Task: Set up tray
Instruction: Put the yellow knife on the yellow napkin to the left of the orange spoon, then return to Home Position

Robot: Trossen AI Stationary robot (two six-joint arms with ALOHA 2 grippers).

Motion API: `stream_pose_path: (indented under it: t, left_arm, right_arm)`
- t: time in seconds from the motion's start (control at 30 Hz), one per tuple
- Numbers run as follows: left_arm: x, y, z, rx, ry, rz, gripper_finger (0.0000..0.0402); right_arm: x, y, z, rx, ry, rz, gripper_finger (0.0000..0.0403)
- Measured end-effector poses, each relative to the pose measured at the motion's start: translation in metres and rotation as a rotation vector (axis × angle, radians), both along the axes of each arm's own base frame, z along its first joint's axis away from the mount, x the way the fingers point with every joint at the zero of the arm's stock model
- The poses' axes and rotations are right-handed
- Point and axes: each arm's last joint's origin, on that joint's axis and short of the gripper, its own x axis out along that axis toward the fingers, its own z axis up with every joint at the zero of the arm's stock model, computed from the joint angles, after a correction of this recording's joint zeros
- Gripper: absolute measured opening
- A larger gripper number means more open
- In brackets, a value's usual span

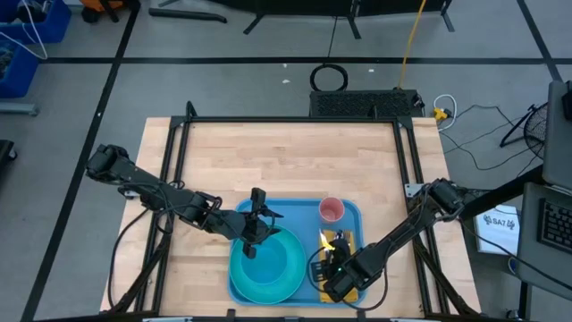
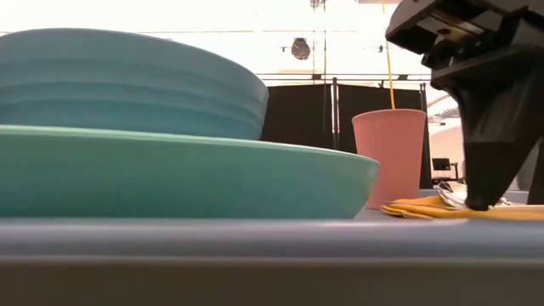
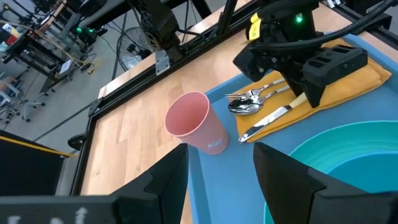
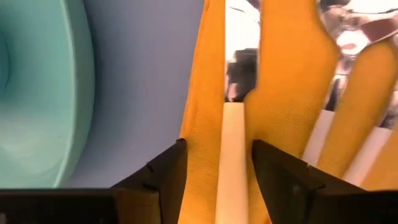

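From above, the large flat blue plastic tray (image 1: 344, 215) on the wooden surface (image 1: 286, 161) already holds plate, cup and napkin; the left wrist view shows cutlery laid there; the right wrist view shows the right claw (image 4: 217, 171) open astride a knife handle, while the left claw (image 3: 221, 171) gapes empty, so setup looks nearly finished.

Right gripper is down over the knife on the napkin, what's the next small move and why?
Probably lift the right gripper straight up. Its fingers stand apart on either side of the knife, which lies flat on the napkin beside the fork and spoon, so it looks placed. Rising clear avoids dragging it. The left gripper waits open over the plate on the tray.
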Motion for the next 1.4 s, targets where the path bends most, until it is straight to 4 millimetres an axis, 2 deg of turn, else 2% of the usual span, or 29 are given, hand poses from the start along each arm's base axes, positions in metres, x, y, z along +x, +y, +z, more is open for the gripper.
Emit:
stream_pose_path:
  t: [0.3, 0.43, 0.57, 0.77, 0.9, 1.03, 1.1, 1.17, 1.3, 1.4]
  left_arm:
    - [0.0, 0.0, 0.0, 0.001, 0.001, -0.001, 0.0186]
    - [-0.001, 0.0, 0.001, -0.008, 0.001, -0.011, 0.0186]
    - [-0.011, 0.001, 0.016, -0.081, -0.023, -0.092, 0.0186]
    - [-0.051, 0.017, 0.041, -0.2, -0.135, -0.136, 0.0186]
    - [-0.086, 0.035, 0.033, -0.275, -0.256, -0.088, 0.0186]
    - [-0.12, 0.052, 0.014, -0.412, -0.361, -0.007, 0.0186]
    - [-0.132, 0.057, 0.002, -0.486, -0.379, 0.012, 0.0186]
    - [-0.141, 0.062, -0.008, -0.529, -0.374, 0.025, 0.0186]
    - [-0.154, 0.068, -0.021, -0.572, -0.403, 0.042, 0.0186]
    - [-0.164, 0.073, -0.022, -0.585, -0.459, 0.063, 0.0186]
  right_arm:
    - [-0.004, -0.006, 0.029, -0.04, -0.099, 0.04, 0.0167]
    - [-0.006, -0.009, 0.042, -0.076, -0.137, 0.119, 0.0167]
    - [-0.01, -0.012, 0.072, -0.22, -0.287, 0.275, 0.0167]
    - [-0.026, -0.014, 0.14, -0.616, -0.552, 0.697, 0.0167]
    - [-0.055, -0.014, 0.185, -0.887, -0.667, 0.9, 0.0167]
    - [-0.093, -0.019, 0.214, -1.063, -0.703, 0.987, 0.0167]
    - [-0.113, -0.024, 0.218, -1.119, -0.714, 1.004, 0.0167]
    - [-0.133, -0.033, 0.214, -1.146, -0.725, 1.02, 0.0167]
    - [-0.17, -0.058, 0.176, -1.159, -0.749, 1.003, 0.0167]
    - [-0.19, -0.083, 0.146, -1.111, -0.823, 0.932, 0.0167]
